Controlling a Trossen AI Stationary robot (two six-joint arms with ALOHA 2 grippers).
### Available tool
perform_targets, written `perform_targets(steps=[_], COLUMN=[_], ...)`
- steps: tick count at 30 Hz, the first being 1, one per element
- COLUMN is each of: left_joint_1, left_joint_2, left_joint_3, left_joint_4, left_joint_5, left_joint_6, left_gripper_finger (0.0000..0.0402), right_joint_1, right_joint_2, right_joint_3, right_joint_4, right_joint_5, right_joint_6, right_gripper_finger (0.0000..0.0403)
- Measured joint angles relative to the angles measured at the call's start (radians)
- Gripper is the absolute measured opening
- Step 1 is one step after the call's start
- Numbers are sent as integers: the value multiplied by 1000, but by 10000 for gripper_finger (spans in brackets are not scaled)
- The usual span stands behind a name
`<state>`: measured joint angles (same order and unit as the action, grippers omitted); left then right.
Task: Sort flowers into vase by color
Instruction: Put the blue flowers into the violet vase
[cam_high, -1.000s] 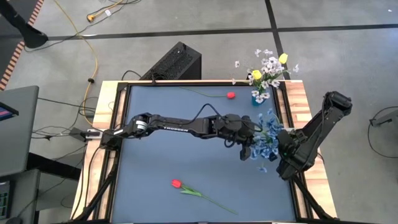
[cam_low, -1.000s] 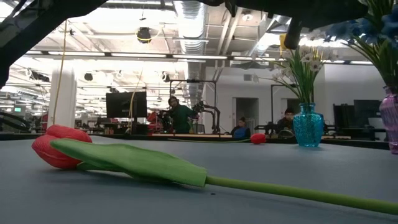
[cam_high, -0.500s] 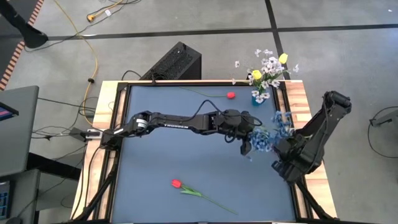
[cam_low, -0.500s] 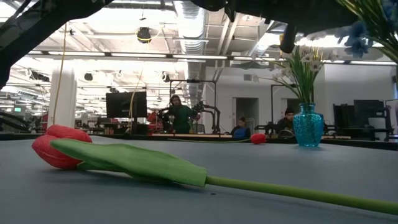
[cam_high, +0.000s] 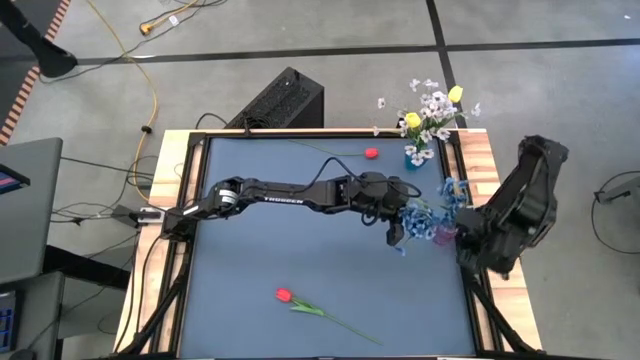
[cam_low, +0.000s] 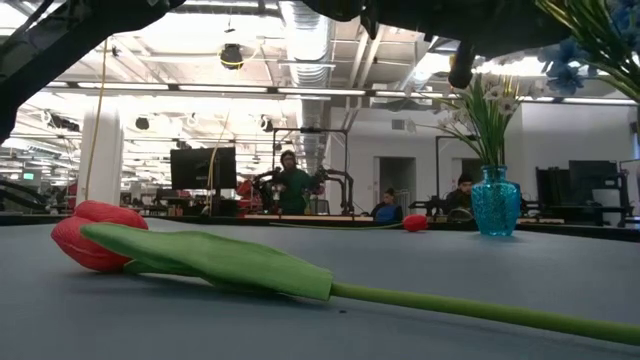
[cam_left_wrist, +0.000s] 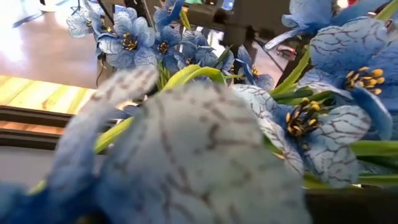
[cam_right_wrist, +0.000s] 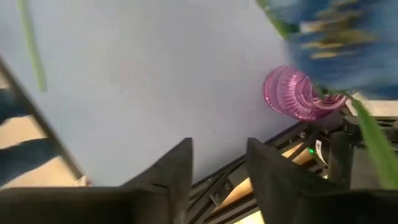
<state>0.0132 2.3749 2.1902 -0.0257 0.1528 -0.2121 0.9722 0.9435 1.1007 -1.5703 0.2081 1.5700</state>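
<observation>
The work surface is a matte dark-blue mat (cam_high: 280, 250) inside a light wooden frame.

Two vases are visible. A ribbed, translucent pink-purple vase (cam_right_wrist: 291, 93) stands near the mat's right edge. A faceted teal glass vase (cam_low: 495, 203) stands at the far right corner and holds thin green stems with white blossom sprays (cam_high: 436, 103) and two yellow buds (cam_high: 412, 120).

Two red tulips lie flat on the mat, well apart. The near red tulip (cam_high: 284, 295) has a smooth bud, a broad glossy leaf and a long thin stem. The far red tulip (cam_high: 371, 153) lies near the far edge.

One cluster of blue flowers (cam_high: 432, 215) has veined, fabric-like petals with yellow stamens on green stems. It hangs over the pink vase, with the pink just visible beneath the petals in the high view.

The left gripper (cam_high: 396, 232) is extended across the mat to the blue cluster. Its fingers are pressed together; the blossoms fill its wrist view, so whether a stem is pinched cannot be told.

The right gripper (cam_right_wrist: 217, 168) has its two dark wedge-shaped fingers spread and empty, just beside the pink vase.

Compared with one second ago, the right arm has pulled back toward the right table edge, and the blue cluster sits farther right.
</observation>
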Motion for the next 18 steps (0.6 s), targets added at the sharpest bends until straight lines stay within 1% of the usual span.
perform_targets(steps=[4,7,12,15,18], left_joint_1=[0,0,0,0,0], left_joint_2=[0,0,0,0,0], left_joint_3=[0,0,0,0,0], left_joint_4=[-2,-6,-6,1,30], left_joint_5=[9,12,18,18,18], left_joint_6=[-16,-17,-18,-18,-21], left_gripper_finger=[0,0,0,0,0], right_joint_1=[9,8,8,8,8], right_joint_2=[-107,-174,-249,-273,-265], right_joint_3=[0,0,0,0,0], right_joint_4=[1,11,54,68,97], right_joint_5=[6,6,12,61,66], right_joint_6=[29,61,72,89,18], right_gripper_finger=[227,251,258,258,258])
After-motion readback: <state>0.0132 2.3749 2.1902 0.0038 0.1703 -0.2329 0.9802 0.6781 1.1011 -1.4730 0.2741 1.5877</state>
